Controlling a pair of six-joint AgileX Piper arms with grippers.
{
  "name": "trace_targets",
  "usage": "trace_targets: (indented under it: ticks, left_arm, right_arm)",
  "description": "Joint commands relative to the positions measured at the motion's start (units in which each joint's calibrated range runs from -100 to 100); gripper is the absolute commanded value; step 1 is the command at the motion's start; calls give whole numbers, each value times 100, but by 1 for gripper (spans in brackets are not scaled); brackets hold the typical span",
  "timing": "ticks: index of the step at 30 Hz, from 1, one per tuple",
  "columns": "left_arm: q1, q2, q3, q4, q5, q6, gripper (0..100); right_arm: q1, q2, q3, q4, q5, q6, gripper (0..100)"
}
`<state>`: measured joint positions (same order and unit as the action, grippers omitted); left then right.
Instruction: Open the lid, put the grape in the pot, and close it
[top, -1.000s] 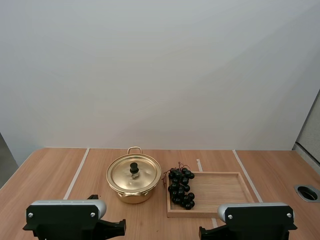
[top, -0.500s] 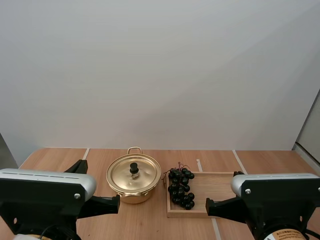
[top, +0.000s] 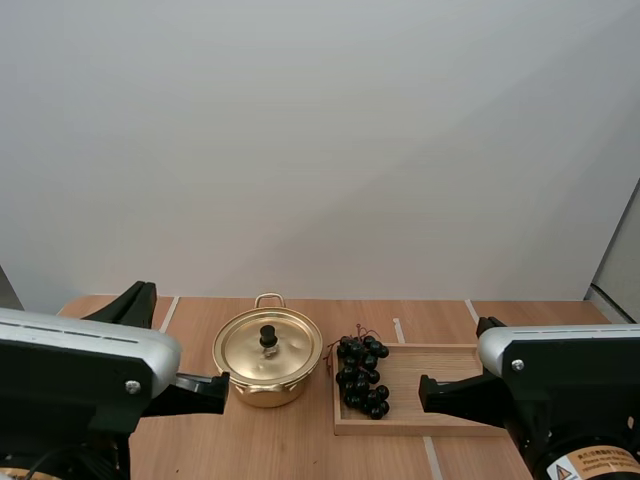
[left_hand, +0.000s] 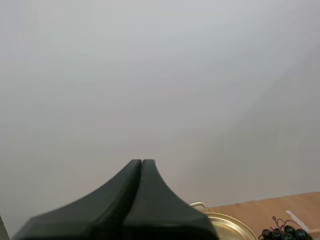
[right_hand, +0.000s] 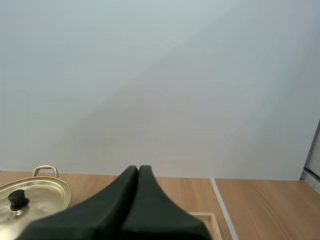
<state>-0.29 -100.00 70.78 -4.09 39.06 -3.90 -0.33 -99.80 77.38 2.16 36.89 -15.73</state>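
Sitting on the surface: one lidded golden metal pot, one dark grape bunch, one wooden tray; left claw and right claw pinched together, empty.

The pot stands on the table close to its far edge, about midway between the left and right edges. The lid sits on the pot, and one pot handle points toward the far edge. Just right of the pot, apart from it, the wooden tray lies flat, its long sides running along the far edge. The bunch of grapes lies in the tray's left end, by the rim nearest the pot.
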Motion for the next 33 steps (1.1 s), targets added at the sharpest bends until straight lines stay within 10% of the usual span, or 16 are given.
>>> trace_targets:
  ticks: [1,4,10,24,33]
  left_arm:
    - [10,0,-45,15,29,-504,9]
    - [82,0,-45,15,29,-549,32]
    - [126,0,-45,15,149,-652,100]
    - [126,310,-214,-383,1164,1659,100]
    - [126,2682,-1167,-606,1938,2043,100]
  right_arm:
    - [-19,-20,-45,13,32,-11,43]
    - [-19,-20,-45,13,165,-11,99]
    - [-19,-20,-45,13,278,-11,100]
    - [-19,-20,-45,13,1083,-11,100]
    - [-19,-20,-45,13,1271,-11,100]
